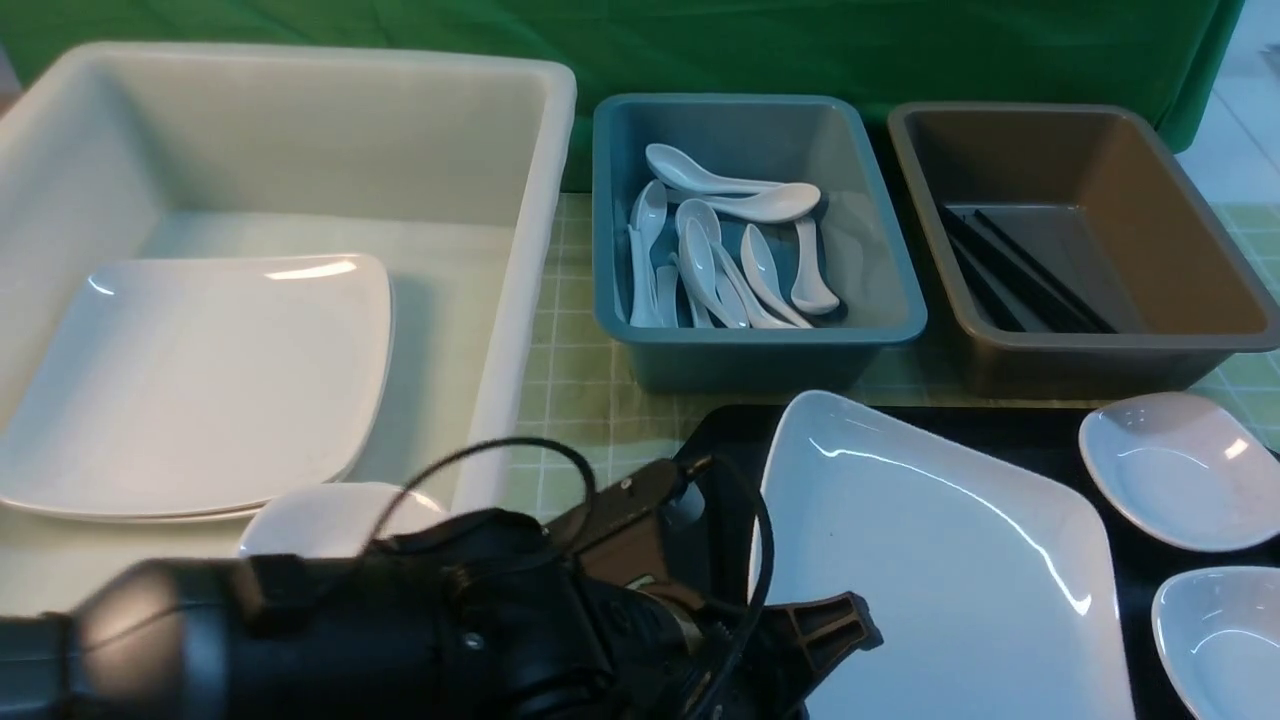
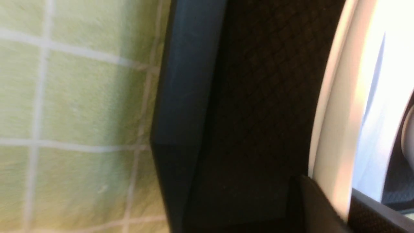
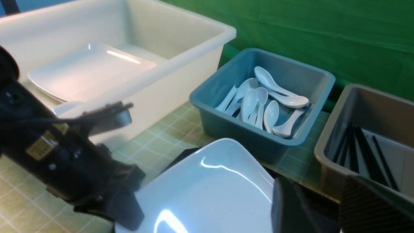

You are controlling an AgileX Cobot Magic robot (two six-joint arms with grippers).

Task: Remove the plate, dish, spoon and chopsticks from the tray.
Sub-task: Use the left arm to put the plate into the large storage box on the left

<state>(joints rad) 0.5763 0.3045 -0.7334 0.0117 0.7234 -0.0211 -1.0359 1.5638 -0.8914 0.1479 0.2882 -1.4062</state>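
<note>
Plate (image 1: pixel 940 560): large, glossy white, rounded corners. It is held tilted up over the black tray (image 1: pixel 725 440), right of centre on the counter (image 1: pixel 570 380), which is covered by a green checked cloth.

Cream tub (image 1: pixel 520 300), far left: holds a stack of similar white plates (image 1: pixel 200 380), with a small white dish (image 1: pixel 330 515) at the stack's near corner.

Left arm (image 1: pixel 400 630): black, stretched across the near left.

Left pincer (image 1: pixel 825 630): at the plate's left edge, with one dark finger over the rim. In the left wrist view a finger (image 2: pixel 320 210) sits against the plate's rim above the tray's diamond-textured floor. That view is blurred, but the jaws are pinching the plate.

Teal bin (image 1: pixel 610 200), centre rear: contains a loose heap of white soup spoons (image 1: pixel 720 250).

Brown tub (image 1: pixel 1150 200), right rear, just beside the teal bin: several black chopsticks (image 1: pixel 1020 270) lie along its floor.

Small white dishes, two, at the right end of the tray beside the plate: one farther back (image 1: pixel 1180 470), one nearer and cut off by the picture's edge (image 1: pixel 1220 640).

Right pincer (image 3: pixel 326 210): seen only in its own wrist view. Its jaws are spread with nothing between them, above the plate's right end.
</note>
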